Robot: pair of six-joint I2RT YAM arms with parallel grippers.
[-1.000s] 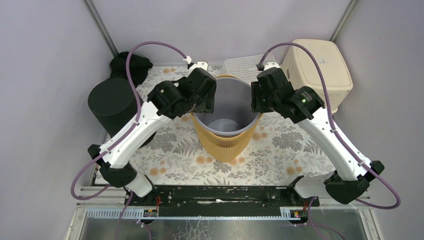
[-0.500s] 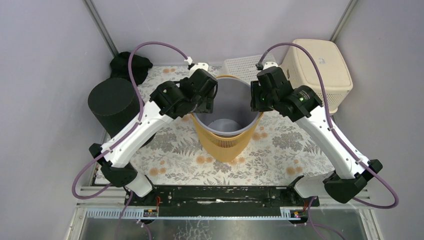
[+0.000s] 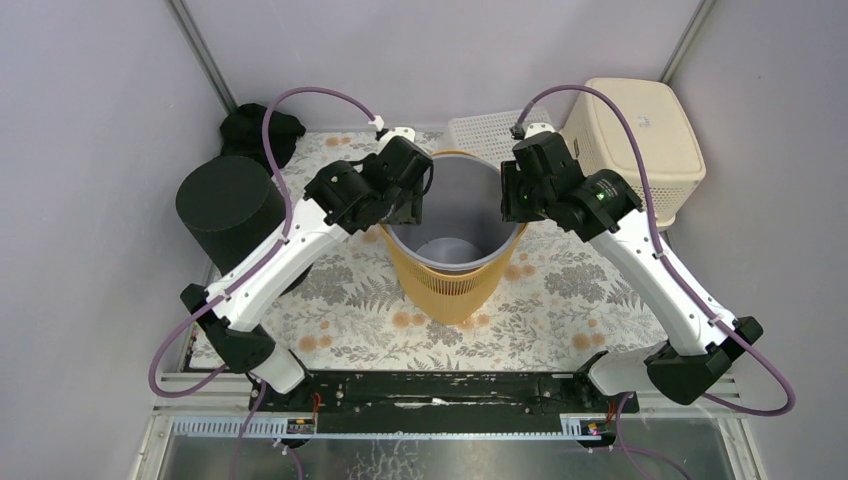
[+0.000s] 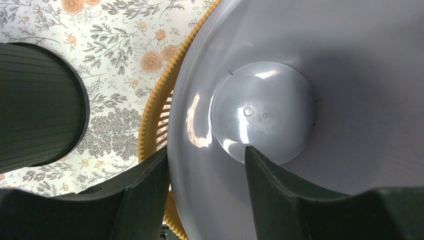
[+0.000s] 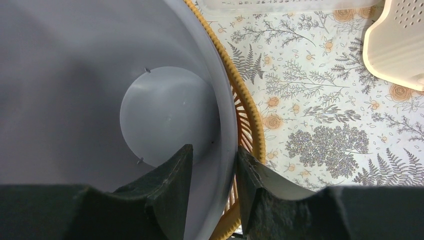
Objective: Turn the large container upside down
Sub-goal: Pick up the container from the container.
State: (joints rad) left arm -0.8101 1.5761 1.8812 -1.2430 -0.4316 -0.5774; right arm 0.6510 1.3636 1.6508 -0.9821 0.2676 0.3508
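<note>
Finds left end effector point(image 4: 205, 149) part-open astride rim of large container point(image 3: 450, 285), upright at upper centre of overhead view; right end effector point(image 5: 213, 147) narrower on opposite rim, grip unconfirmed. Recommends closing both fully before lifting.

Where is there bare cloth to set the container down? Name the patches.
Free: the front strip of floral cloth between the large container and the near edge, and the patch right of the container. Crowded: black bin at left; white tray and beige basket along the back.
</note>
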